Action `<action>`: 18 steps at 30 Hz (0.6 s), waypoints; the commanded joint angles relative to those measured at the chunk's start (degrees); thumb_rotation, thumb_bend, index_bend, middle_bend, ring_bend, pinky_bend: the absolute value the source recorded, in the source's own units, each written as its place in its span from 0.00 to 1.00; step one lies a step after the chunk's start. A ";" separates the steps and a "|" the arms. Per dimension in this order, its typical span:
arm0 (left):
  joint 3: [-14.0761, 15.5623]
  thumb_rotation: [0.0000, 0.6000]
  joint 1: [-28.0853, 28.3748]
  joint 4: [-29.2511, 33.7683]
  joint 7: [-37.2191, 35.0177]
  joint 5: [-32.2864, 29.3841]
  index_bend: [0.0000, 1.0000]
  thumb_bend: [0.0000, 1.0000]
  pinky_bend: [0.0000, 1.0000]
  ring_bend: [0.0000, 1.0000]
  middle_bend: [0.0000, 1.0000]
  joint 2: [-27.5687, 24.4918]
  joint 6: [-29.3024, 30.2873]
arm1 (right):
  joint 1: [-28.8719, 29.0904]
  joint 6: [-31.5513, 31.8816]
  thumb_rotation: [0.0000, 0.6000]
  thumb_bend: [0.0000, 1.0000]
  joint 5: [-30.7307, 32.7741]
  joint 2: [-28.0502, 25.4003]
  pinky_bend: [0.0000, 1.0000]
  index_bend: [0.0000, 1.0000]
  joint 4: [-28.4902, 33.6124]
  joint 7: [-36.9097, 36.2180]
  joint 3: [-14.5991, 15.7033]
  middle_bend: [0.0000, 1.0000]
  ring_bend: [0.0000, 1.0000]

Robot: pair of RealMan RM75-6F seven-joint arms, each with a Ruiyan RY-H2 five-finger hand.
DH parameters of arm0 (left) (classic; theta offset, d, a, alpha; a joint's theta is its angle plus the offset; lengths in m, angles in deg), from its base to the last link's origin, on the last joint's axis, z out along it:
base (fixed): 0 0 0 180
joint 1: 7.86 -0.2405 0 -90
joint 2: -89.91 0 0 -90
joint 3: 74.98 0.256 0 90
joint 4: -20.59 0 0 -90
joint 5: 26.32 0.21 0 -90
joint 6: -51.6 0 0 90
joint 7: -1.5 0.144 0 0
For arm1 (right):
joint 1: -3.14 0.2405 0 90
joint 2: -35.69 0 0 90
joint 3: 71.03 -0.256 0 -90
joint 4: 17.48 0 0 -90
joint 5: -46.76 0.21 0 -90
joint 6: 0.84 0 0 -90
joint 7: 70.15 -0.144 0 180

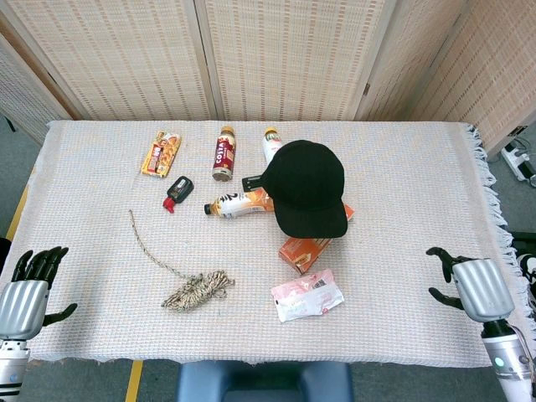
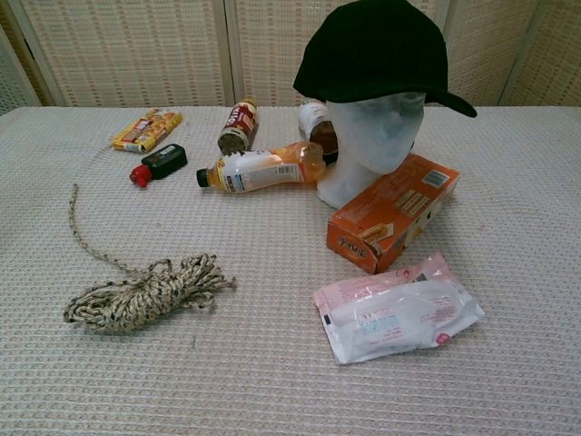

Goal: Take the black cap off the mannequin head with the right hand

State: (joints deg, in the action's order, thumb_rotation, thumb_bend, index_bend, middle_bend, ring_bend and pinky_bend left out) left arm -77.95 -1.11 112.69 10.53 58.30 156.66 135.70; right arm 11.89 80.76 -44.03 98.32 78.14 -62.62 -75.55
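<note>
The black cap (image 1: 306, 186) (image 2: 377, 52) sits on the white mannequin head (image 2: 370, 145) near the middle of the table, its brim pointing toward the front right. My right hand (image 1: 467, 285) hovers at the table's front right, fingers apart and holding nothing, well away from the cap. My left hand (image 1: 27, 290) stays at the front left edge, fingers spread and empty. Neither hand shows in the chest view.
An orange box (image 2: 392, 212) leans by the mannequin, with a pink-white packet (image 2: 398, 309) in front. An orange juice bottle (image 2: 259, 168), two bottles (image 1: 224, 153) (image 1: 270, 142), a snack pack (image 1: 161, 153), a small black bottle (image 1: 177, 191) and a coiled rope (image 1: 197, 289) lie to the left.
</note>
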 commanded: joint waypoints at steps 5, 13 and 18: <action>0.12 1.00 0.06 0.44 -0.39 0.17 0.13 0.06 0.10 0.14 0.15 -0.26 -0.11 | 6.19 -4.05 1.00 0.00 0.26 5.00 1.00 0.40 -0.29 1.30 -3.94 0.87 0.92; 0.18 1.00 0.13 0.77 -0.42 0.15 0.13 0.06 0.10 0.14 0.14 -0.73 -0.30 | 12.26 -7.09 1.00 0.02 2.96 10.89 1.00 0.43 -1.03 0.81 -8.21 0.92 0.97; 0.26 1.00 0.19 0.99 -0.46 0.19 0.13 0.06 0.10 0.14 0.14 -0.88 -0.43 | 15.59 -9.62 1.00 0.01 4.84 13.01 1.00 0.43 -1.59 1.57 -9.92 0.92 0.98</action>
State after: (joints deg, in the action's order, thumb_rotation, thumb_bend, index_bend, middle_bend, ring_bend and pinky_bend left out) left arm -77.69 -0.93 113.68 10.07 58.49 155.79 135.26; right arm 26.85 71.73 -39.73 110.77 76.79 -61.32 -84.96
